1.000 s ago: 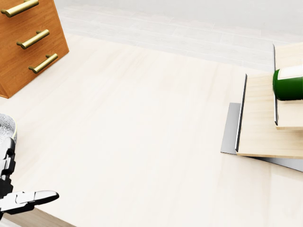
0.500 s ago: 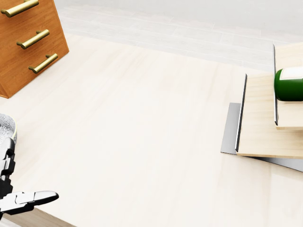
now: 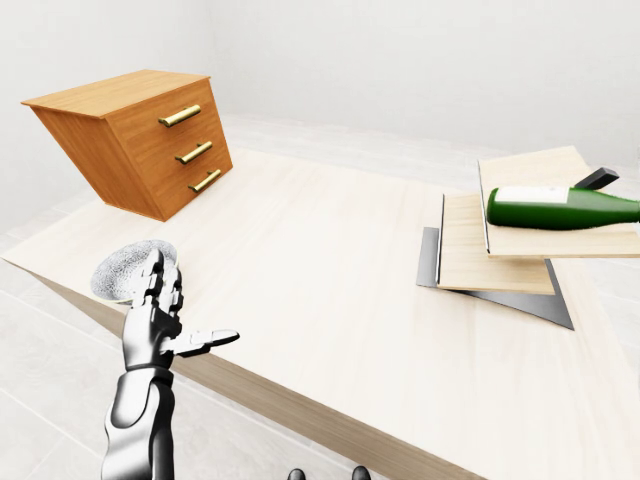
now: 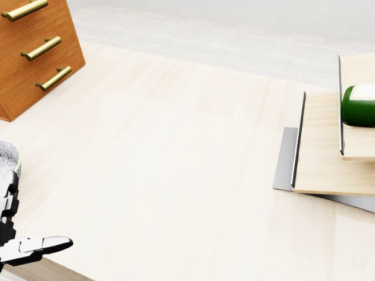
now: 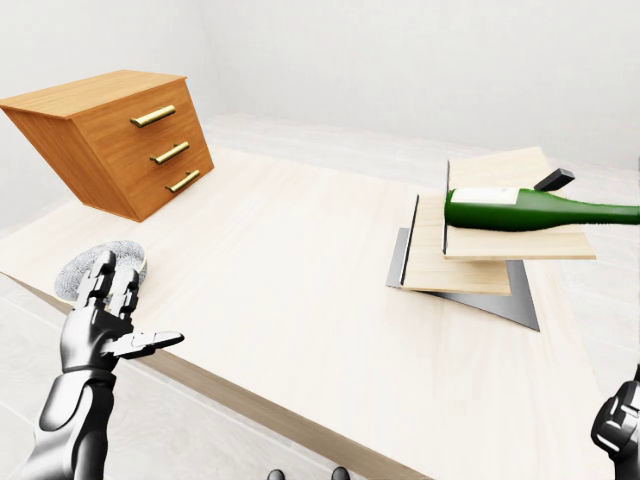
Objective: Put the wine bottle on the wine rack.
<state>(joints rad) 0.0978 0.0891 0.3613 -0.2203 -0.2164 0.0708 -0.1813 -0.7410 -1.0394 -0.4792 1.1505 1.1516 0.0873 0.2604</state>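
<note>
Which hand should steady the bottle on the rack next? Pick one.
Right. The wine bottle lies on the wine rack at the view's right, nearer the right hand; the left hand hovers far left.

The left hand [image 3: 158,318] at the lower left of the left-eye view is glossy silver-grey metal with dark joint seams. Its three fingers [image 3: 152,290] are built of blocky segments, and one ends in a smooth rounded tip. The forearm below is a polished, tapering chrome shell. The right hand [image 5: 618,425], at the lower right edge of the right-eye view, appears darker grey, with knuckled segments only partly visible.
</note>
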